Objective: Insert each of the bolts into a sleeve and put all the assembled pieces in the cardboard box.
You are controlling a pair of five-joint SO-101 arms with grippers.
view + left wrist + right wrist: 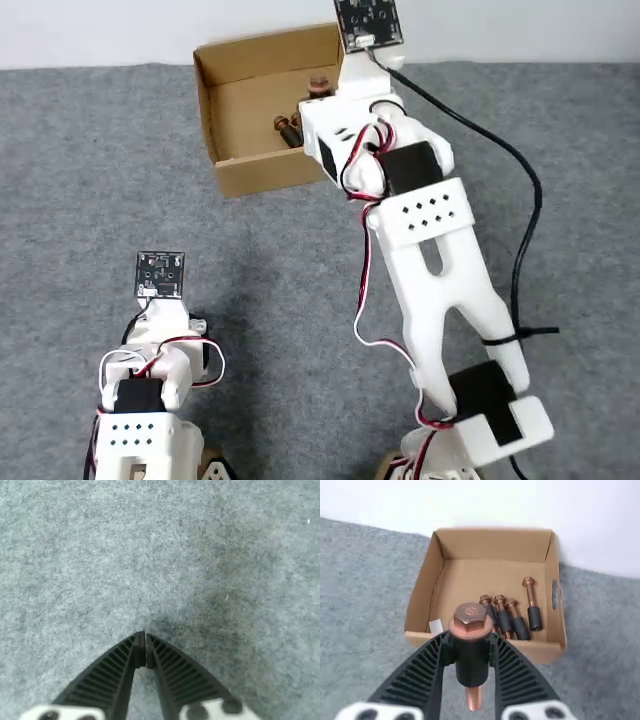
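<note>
Well, in high view the right arm [440, 270] hides pt of the cardboard box [235, 170] & most assembled pieces [287, 127] (four lie inside). By the box, the right gripper [470, 652] grips a black sleeve [471, 665] w/ copper bolt [470, 621] through it. The left gripper [145, 647] is clenched, tips touching.

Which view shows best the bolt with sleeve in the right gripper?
The right wrist view: the bolt with sleeve stands upright in the right gripper, unhidden. In the high view the arm covers all but its head. The left wrist view faces carpet.
</note>
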